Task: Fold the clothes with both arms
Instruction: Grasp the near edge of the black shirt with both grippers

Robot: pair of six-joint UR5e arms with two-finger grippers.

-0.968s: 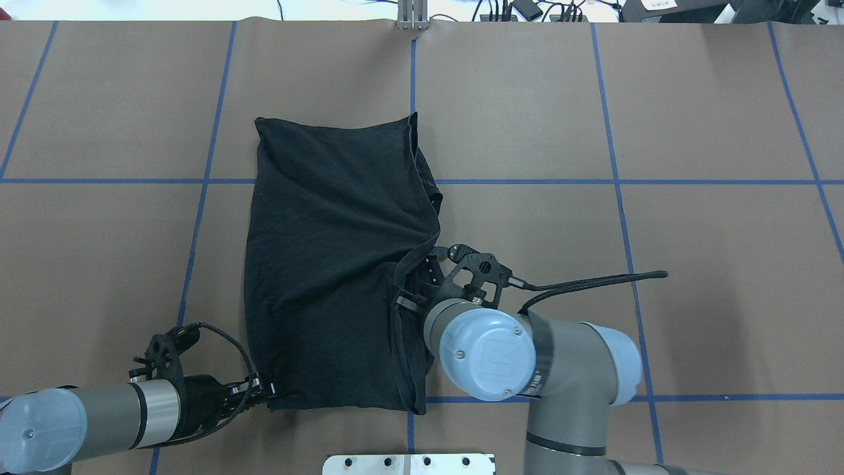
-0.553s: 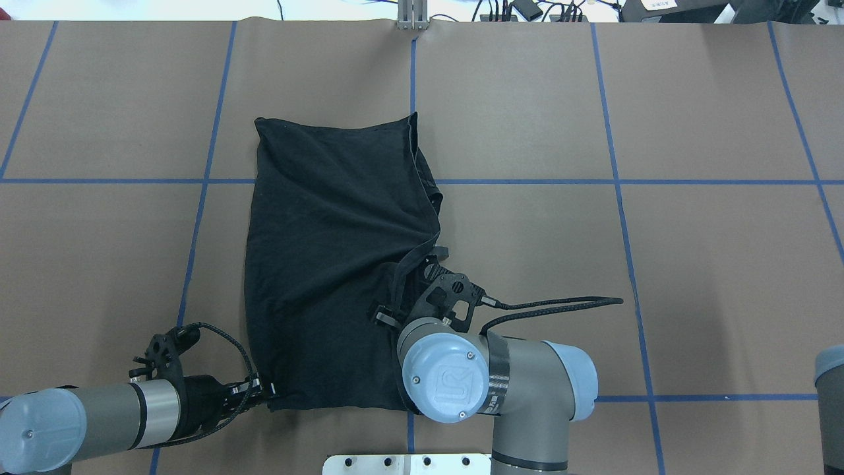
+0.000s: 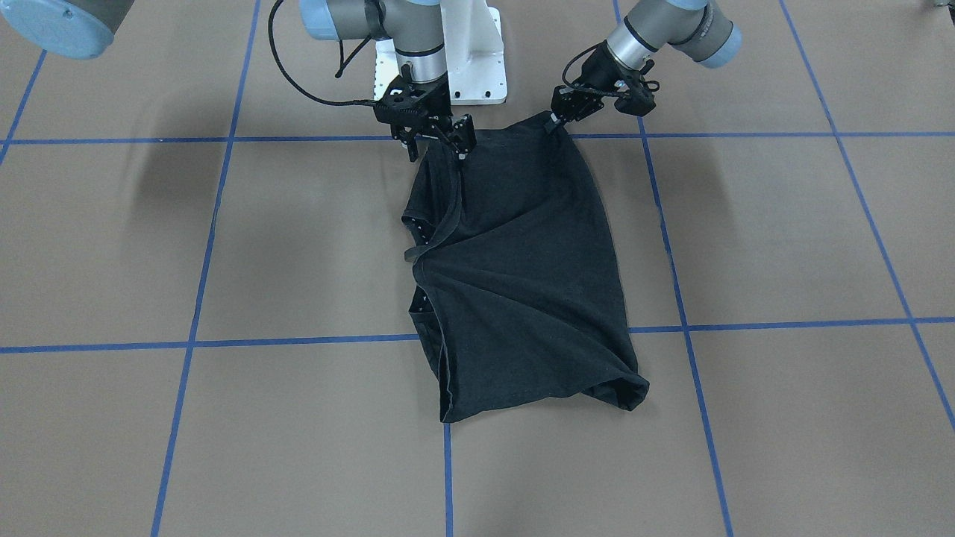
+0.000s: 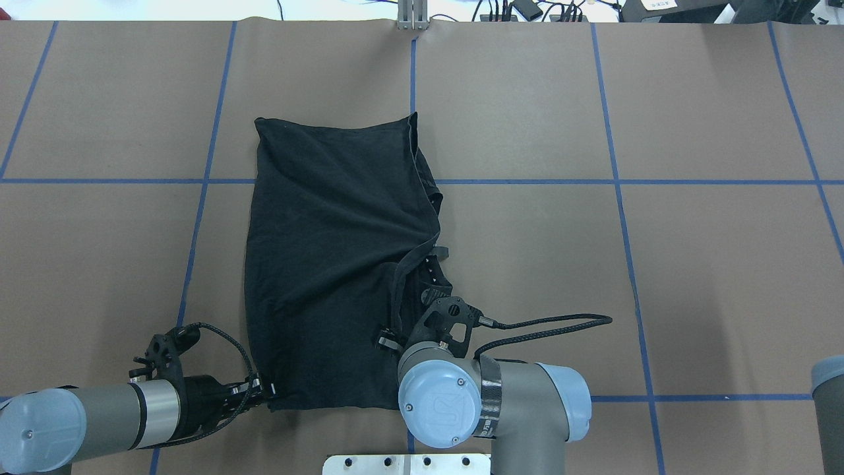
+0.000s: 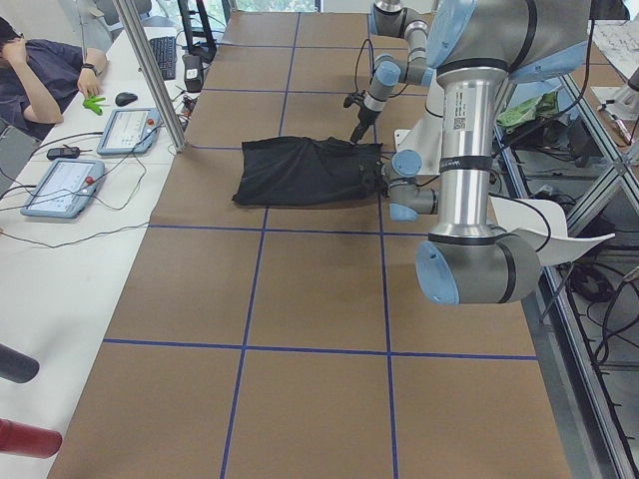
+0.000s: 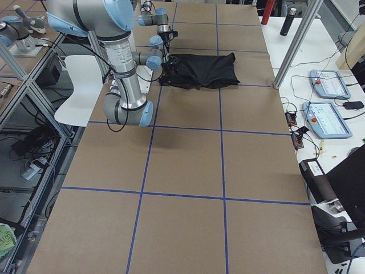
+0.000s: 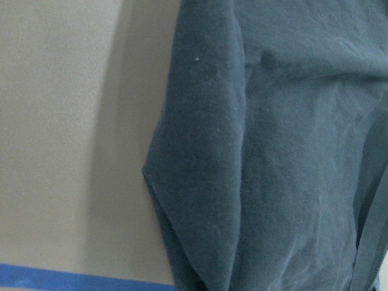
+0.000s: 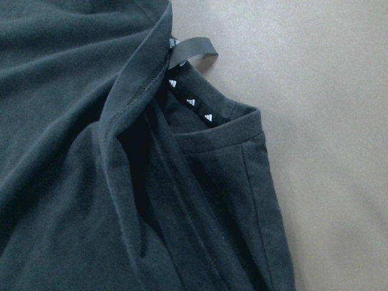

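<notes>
The black short-sleeved T-shirt (image 4: 330,264) lies on the brown worktop (image 4: 659,264). The left gripper (image 4: 266,390) has its jaws holding one near corner. The right gripper (image 3: 438,147) has wide jaws at the other. I think it should catch all layers before both lift evenly.

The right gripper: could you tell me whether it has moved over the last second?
Yes. In the overhead view the right gripper slid along the T-shirt toward the white base plate, slightly leftward.
</notes>
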